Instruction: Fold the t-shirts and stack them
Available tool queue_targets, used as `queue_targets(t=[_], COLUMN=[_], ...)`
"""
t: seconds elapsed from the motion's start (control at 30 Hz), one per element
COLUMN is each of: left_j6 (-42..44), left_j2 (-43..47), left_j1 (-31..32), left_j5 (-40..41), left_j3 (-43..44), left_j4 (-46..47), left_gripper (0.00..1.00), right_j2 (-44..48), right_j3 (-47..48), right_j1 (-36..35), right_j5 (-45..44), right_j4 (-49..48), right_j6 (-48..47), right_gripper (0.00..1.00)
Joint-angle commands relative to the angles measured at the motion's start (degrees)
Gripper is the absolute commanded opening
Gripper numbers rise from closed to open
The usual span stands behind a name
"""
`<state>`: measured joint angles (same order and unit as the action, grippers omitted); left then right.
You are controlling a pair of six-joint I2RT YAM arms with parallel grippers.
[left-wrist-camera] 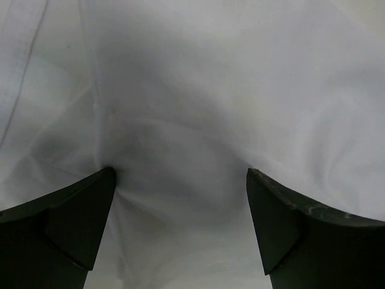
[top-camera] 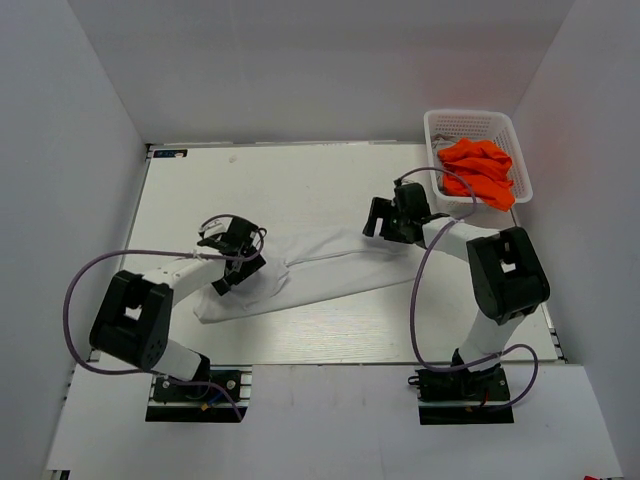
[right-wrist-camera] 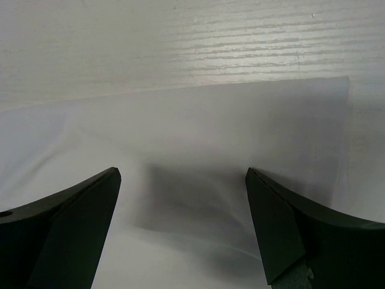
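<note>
A white t-shirt [top-camera: 320, 268] lies stretched in a long band across the table, from lower left to upper right. My left gripper [top-camera: 232, 262] hovers over its left end, jaws wide open; white cloth [left-wrist-camera: 198, 120] fills the left wrist view and the finger tips press into it. My right gripper [top-camera: 385, 222] stands open over the shirt's right end, where the cloth [right-wrist-camera: 198, 138] lies flat with its edge against the table top [right-wrist-camera: 180, 42]. An orange t-shirt [top-camera: 482, 172] lies bunched in the basket at the back right.
The white lattice basket [top-camera: 440, 125] stands at the table's back right corner, close behind my right arm. White walls enclose the table on three sides. Cables loop from both arms.
</note>
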<state>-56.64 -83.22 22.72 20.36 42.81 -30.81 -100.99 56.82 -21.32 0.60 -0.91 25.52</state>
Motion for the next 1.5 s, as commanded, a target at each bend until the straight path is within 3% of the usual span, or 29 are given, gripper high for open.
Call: queue_targets(t=[0.0,0.1,0.2,0.27,0.3,0.37,0.4,0.5,0.53,0.63,0.73,0.87,0.97,1.1,1.13,1.2,1.33,1.43,1.47], left_j6=[1.2,4.0,10.5,14.3,16.4,18.7,20.6,21.1,21.1,17.4,16.8,17.4,18.6,22.6,23.8,26.7,31.8,32.4,30.9], left_j2=[-6.8,-18.2,-32.1,-40.1,-44.3,-57.7,-62.1,-74.7,-75.3,-75.9,-77.8,-75.8,-73.8,-67.6,-62.2,-56.0,-38.5,-21.2,-16.7], left_j1=[-2.0,-3.7,-5.0,-5.5,-5.5,-5.5,-5.5,-5.0,-5.0,-5.0,-5.0,-5.0,-5.0,-5.0,-4.4,-4.4,-4.4,-3.9,-3.9], left_j5=[-1.3,0.2,-0.4,-1.2,-2.9,-8.7,-10.8,-19.9,-25.1,-28.0,-29.3,-28.5,-32.9,-35.1,-35.1,-32.1,-33.8,-32.1,-30.3], left_j3=[2.4,10.8,26.5,42.4,54.6,68.0,81.8,96.4,95.3,90.3,93.8,90.9,91.7,92.9,91.9,87.4,75.8,57.8,45.6], left_j4=[7.3,7.3,6.8,5.3,4.6,1.6,-0.1,-1.1,6.0,14.3,13.7,16.1,18.6,17.5,17.5,16.2,12.3,12.1,13.0], left_gripper=[1.00,1.00,1.00,1.00,1.00,1.00,1.00,1.00,1.00,1.00,1.00,1.00,1.00,1.00,1.00,1.00,1.00,1.00,1.00], right_j2=[3.2,5.3,9.5,14.2,15.8,17.0,17.2,15.5,15.0,11.3,8.9,9.5,11.3,17.1,20.6,22.7,26.7,27.2,27.3], right_j3=[-3.4,-9.0,-15.4,-18.5,-18.5,-17.8,-17.4,-13.9,-13.1,-10.1,-8.4,-7.2,-6.1,-6.6,-7.7,-9.3,-10.8,-10.8,-11.5], right_j1=[-0.6,-1.4,-4.6,-9.7,-12.5,-16.0,-20.6,-26.9,-28.1,-34.1,-36.4,-38.0,-38.4,-38.4,-38.3,-38.2,-37.7,-37.2,-37.0], right_j5=[0.1,3.8,9.1,11.8,13.7,13.9,13.9,15.1,15.5,19.0,18.9,15.5,12.6,7.9,7.4,4.4,-3.1,-9.6,-10.9], right_j4=[-1.6,-0.6,-0.2,-0.1,2.4,4.0,5.1,6.6,8.9,8.6,8.1,7.3,6.6,4.0,2.7,-0.1,0.7,5.9,6.3], right_j6=[0.4,0.9,0.2,-2.4,-5.4,-6.9,-7.5,-10.9,-13.1,-19.5,-21.5,-22.3,-22.4,-21.8,-21.2,-18.2,-13.8,-11.4,-10.3], right_gripper=[0.90,0.90,0.90,0.90,0.90,0.90,0.90,0.90,0.90,0.90,0.90,0.90,0.90,0.90,0.90,0.90,0.90,0.90,0.90])
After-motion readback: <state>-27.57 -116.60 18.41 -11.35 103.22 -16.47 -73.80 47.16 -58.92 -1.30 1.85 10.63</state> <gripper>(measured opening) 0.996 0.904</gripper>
